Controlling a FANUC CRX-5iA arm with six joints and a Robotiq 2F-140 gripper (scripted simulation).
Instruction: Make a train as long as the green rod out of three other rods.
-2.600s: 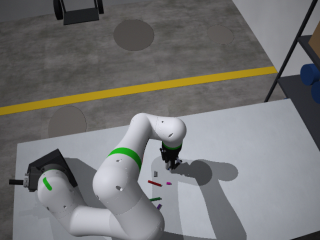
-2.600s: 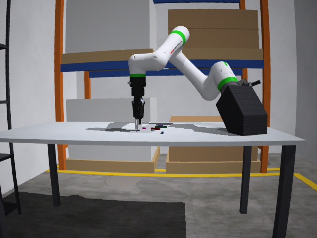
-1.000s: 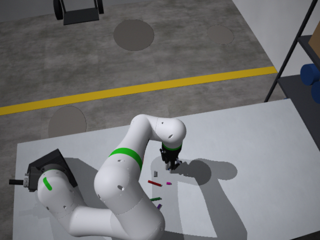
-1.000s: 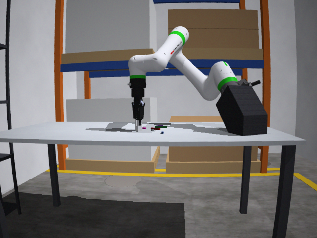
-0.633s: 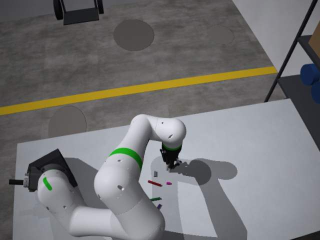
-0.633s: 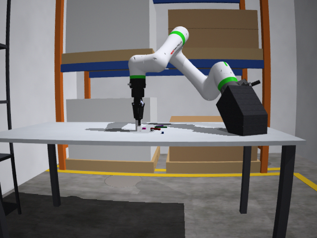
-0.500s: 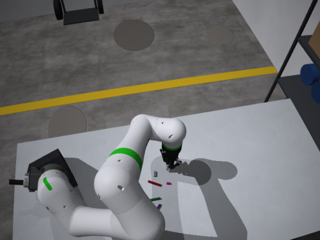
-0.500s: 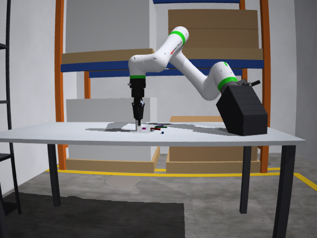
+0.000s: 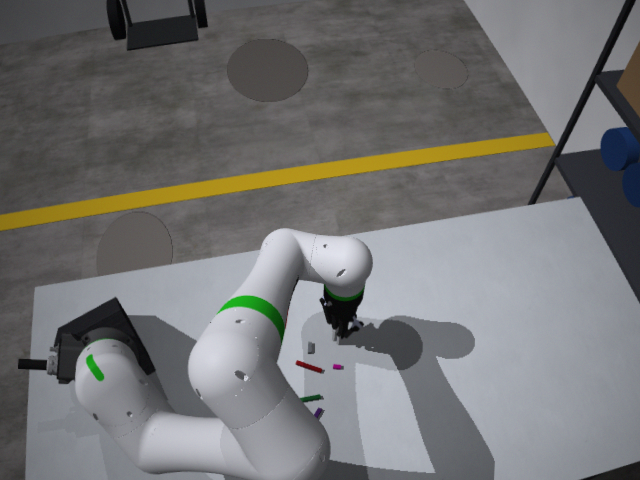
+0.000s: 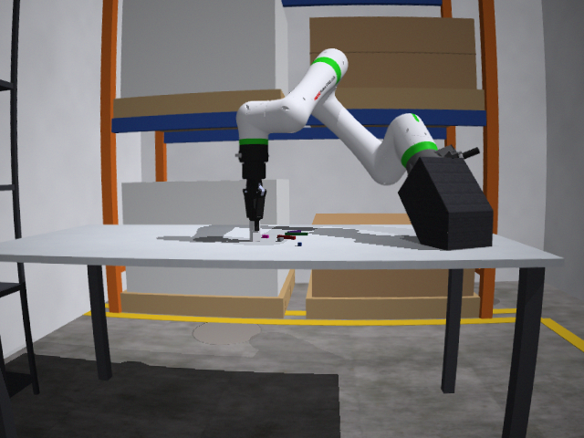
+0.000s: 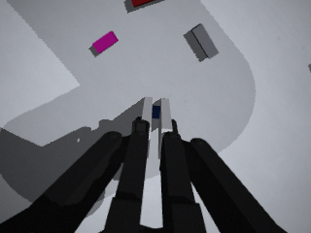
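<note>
My gripper (image 11: 155, 110) is shut on a small blue rod (image 11: 155, 112), down at the table top; it also shows in the top view (image 9: 338, 335) and the exterior view (image 10: 255, 234). A magenta rod (image 11: 105, 42) (image 9: 337, 366) and a grey rod (image 11: 201, 42) (image 9: 311, 347) lie flat a little way from the fingers. A red rod (image 9: 309, 366) lies beyond them, its end at the top edge of the wrist view (image 11: 145, 2). The green rod (image 9: 311, 398) and a purple rod (image 9: 319, 412) lie near the arm, partly hidden by it.
The arm's black base (image 9: 100, 335) stands at the table's left corner. In the exterior view another small blue rod (image 10: 298, 244) lies to the right of the gripper. A rack with blue cylinders (image 9: 620, 149) stands beyond the right edge.
</note>
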